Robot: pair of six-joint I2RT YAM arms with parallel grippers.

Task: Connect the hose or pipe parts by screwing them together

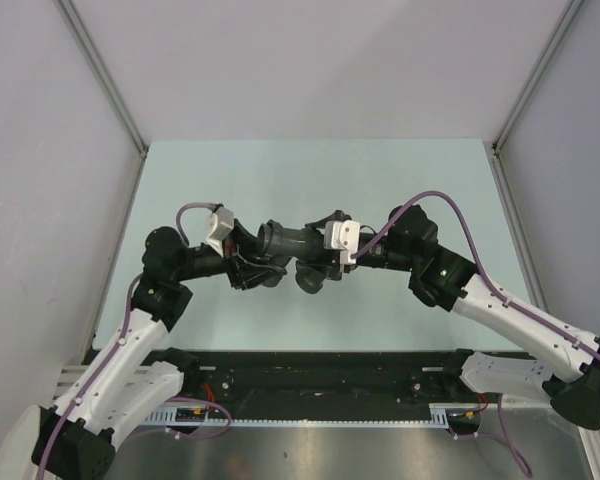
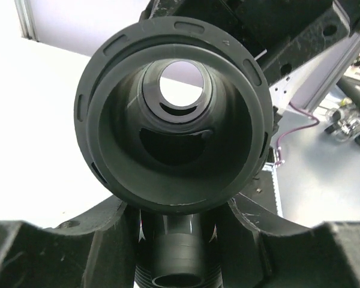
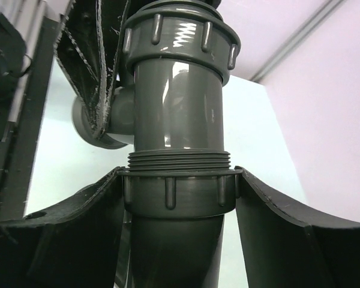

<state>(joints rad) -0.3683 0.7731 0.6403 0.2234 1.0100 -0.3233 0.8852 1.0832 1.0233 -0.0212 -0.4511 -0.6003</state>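
The two pipe parts hang joined end to end above the table [image 1: 310, 180], between my two grippers. In the left wrist view the branched fitting [image 2: 174, 114] turns a wide round port to the camera. My left gripper [image 2: 179, 207] is shut on its narrower neck. In the right wrist view the straight tube [image 3: 179, 102] runs upward, with a bare thread [image 3: 179, 159] just above a ribbed nut [image 3: 179, 195]. My right gripper [image 3: 179, 180] is shut on that nut, one finger on each side. From above, the grey tube [image 1: 288, 240] spans left gripper [image 1: 248, 258] to right gripper [image 1: 318, 255].
Purple cables [image 1: 435, 200] loop over both arms. Grey walls [image 1: 60, 200] close in the table on the left, right and back. A black rail [image 1: 310, 370] with the arm bases runs along the near edge.
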